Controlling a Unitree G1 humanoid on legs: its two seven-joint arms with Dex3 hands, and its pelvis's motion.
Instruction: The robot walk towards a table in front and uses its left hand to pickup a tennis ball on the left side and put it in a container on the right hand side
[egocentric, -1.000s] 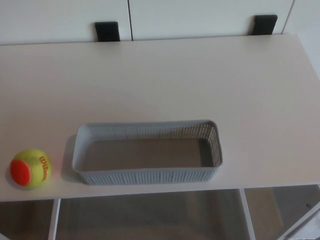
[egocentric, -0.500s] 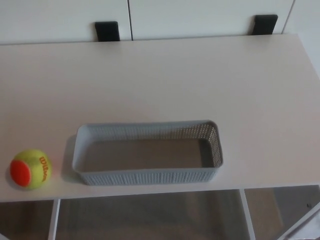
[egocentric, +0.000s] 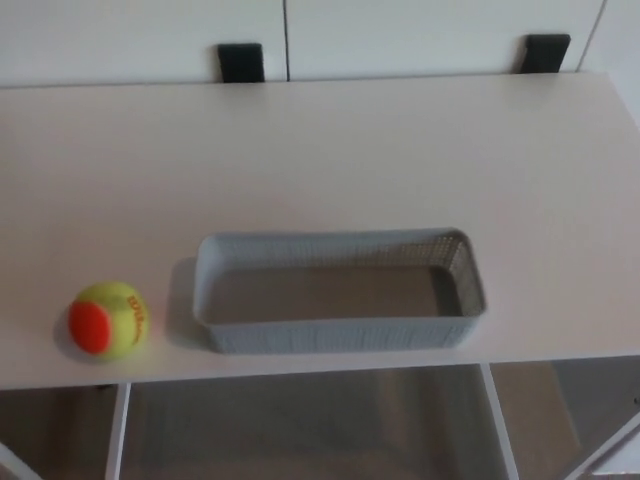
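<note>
- Neither the left hand nor the right hand of the robot shows anywhere in the head view, so I cannot tell whether they are released, clenched or grasping something.
- The tennis ball (egocentric: 108, 320) lies free on the table (egocentric: 330, 150), near the front edge on the robot's left. It is yellow-green with an orange patch facing the camera, and its red lettering is too blurred to read.
- The grey mesh container (egocentric: 340, 337) stands to the right of the ball with a bare strip of tabletop between them. Its long side runs along the front edge, and its shaded floor shows bare.
- The left end of the table runs out of the picture, so its full width cannot be seen.
- Below the front edge, two pale table legs (egocentric: 116, 430) (egocentric: 497, 420) are cut off at the bottom. The floor between them is dim and blurred.
- Two black blocks (egocentric: 240, 62) (egocentric: 546, 52) sit behind the far edge against white panels (egocentric: 140, 35). What they are cannot be made out.
- Compared with half a second ago, the whole picture has shifted. The ball, the container and the black blocks all appear further right, and the ball and container a little higher, so the camera has moved.
- On the table itself, the ball and container keep the same places and the same gap.
</note>
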